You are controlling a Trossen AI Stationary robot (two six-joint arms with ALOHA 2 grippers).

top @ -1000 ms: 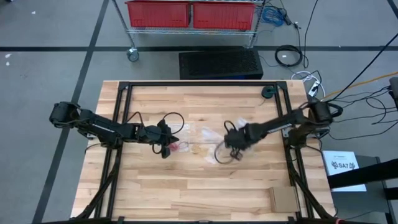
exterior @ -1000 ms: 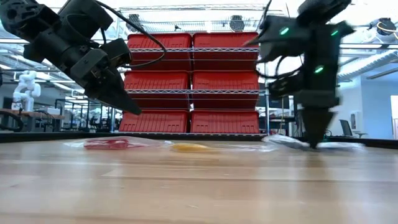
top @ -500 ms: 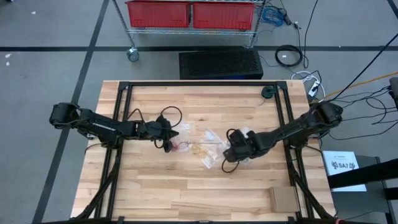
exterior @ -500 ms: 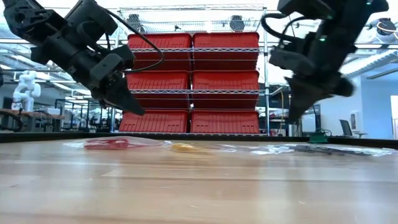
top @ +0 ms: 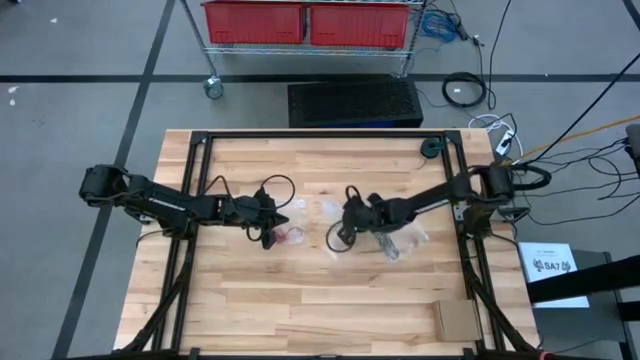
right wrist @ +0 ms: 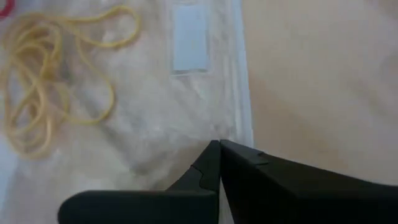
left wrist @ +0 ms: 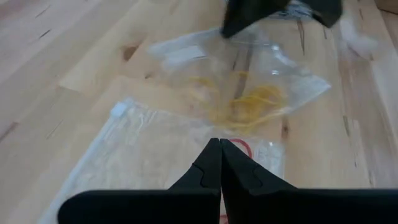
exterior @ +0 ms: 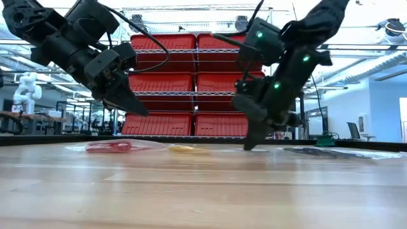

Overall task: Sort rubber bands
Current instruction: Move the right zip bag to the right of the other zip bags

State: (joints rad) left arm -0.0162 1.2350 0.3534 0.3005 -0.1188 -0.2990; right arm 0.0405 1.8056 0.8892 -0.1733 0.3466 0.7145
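Observation:
Three clear bags lie flat on the wooden table. One holds red rubber bands (top: 293,236), one yellow-tan rubber bands (right wrist: 43,93) and one dark bands (top: 402,240). My left gripper (exterior: 141,113) hangs shut above the red bag (left wrist: 155,162), clear of the table. My right gripper (exterior: 248,147) is shut, slants down and stands low at the yellow bag's zip edge (right wrist: 239,93). In the left wrist view the yellow bag (left wrist: 255,102) lies beyond my shut fingers, with the right gripper (left wrist: 249,15) behind it. My right gripper's shut fingertips (right wrist: 219,146) stand over the yellow bag's zip edge, slanting down from the table's right. I cannot tell whether they touch the bag. My left gripper touches nothing.
A black frame (top: 320,135) runs round the tabletop. A brown card (top: 455,320) lies at the near right corner. Black arm cables loop beside both grippers (top: 335,240). Bare wood lies along the near edge (top: 320,310). Red bins on a rack (exterior: 197,83) stand beyond the far edge.
My right gripper has risen off the bag of dark bands at the right, swung toward the table's left, tipped, and come down at the yellow bag. It has stayed shut. The bag of dark bands stays flat on the table.

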